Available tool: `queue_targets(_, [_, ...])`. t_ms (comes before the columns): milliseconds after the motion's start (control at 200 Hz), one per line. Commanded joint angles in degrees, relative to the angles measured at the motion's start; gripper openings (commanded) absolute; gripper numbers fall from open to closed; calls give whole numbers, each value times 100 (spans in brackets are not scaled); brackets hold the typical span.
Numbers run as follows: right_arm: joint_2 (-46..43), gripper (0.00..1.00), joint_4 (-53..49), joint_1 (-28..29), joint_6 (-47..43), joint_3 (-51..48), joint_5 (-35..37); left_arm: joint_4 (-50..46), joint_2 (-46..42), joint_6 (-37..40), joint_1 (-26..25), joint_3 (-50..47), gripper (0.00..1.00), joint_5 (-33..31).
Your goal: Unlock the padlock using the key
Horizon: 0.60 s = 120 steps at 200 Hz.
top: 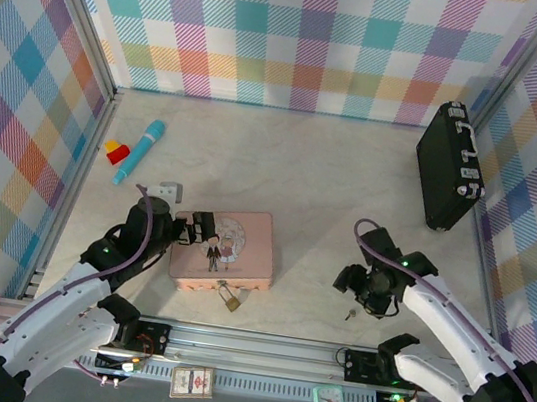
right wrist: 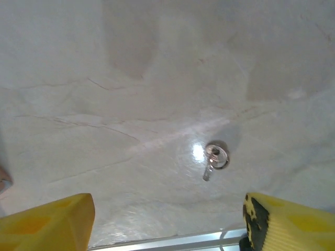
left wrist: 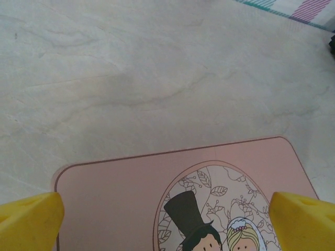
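The small brass padlock (top: 231,299) hangs at the front edge of the pink illustrated tin (top: 226,247), its shackle through the tin's clasp. The tiny silvery key (top: 351,314) lies on the table near the front rail; in the right wrist view the key (right wrist: 213,159) rests flat with its ring, ahead of the wide-apart yellow fingertips (right wrist: 47,222). My right gripper (top: 369,289) hovers open just above and behind the key. My left gripper (top: 196,228) is open over the tin's left part, and the tin's lid (left wrist: 125,204) spreads between its yellow fingertips (left wrist: 31,219).
A black case (top: 449,165) stands at the back right. A teal marker (top: 141,150) and a red and yellow block (top: 116,150) lie at the left. The aluminium front rail (top: 257,346) runs close to the key.
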Motion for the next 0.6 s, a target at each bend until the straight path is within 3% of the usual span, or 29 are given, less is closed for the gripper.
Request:
queue_targets(0, [247, 66, -91, 238, 700, -151, 252, 296, -142, 129, -62, -15, 100, -140])
queue_targets(230, [990, 51, 127, 465, 851, -243, 441, 265, -191, 75, -71, -25, 100, -103])
queue_targets(595, [1412, 31, 301, 529, 949, -317, 561, 253, -175, 64, -71, -25, 100, -127])
